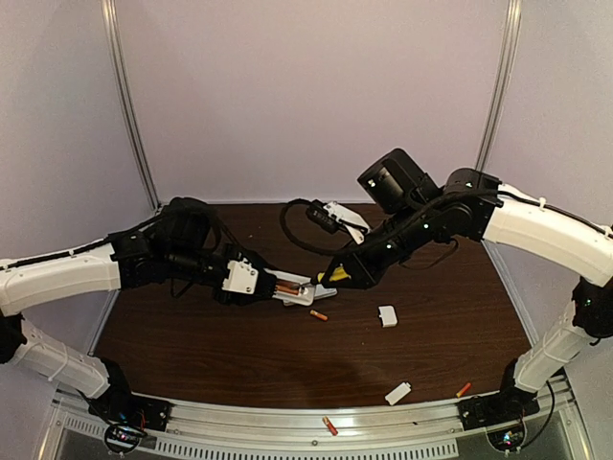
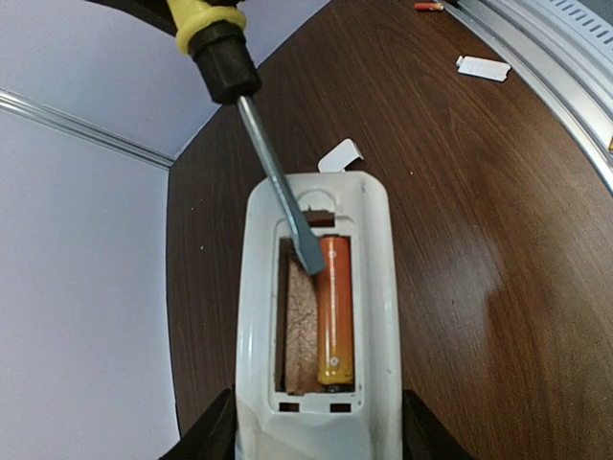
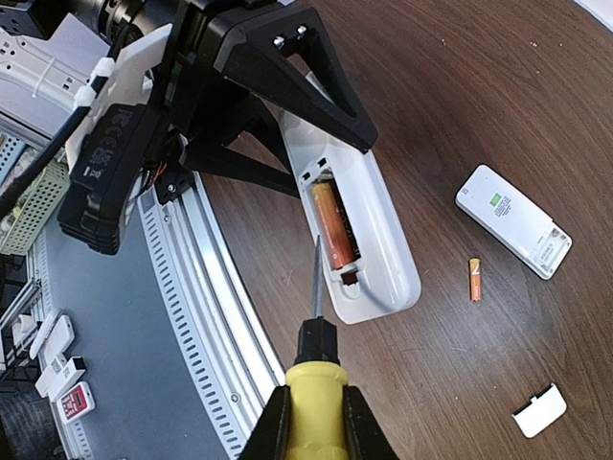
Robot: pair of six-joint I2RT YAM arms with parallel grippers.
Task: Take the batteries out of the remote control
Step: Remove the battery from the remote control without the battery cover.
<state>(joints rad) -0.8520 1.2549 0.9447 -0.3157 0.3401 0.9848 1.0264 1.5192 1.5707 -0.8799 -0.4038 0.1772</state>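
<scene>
Now, the left gripper pinches one remote control mid-desk, one battery lying in its open bay. The right gripper clamps one screwdriver, its tip in that bay. Three loose batteries lie out: one beside the remote, two along the near edge. Two white covers lie toward the right.

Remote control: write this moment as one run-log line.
left gripper holding remote control | right gripper shut on screwdriver | blade tip in bay beside orange battery
</scene>
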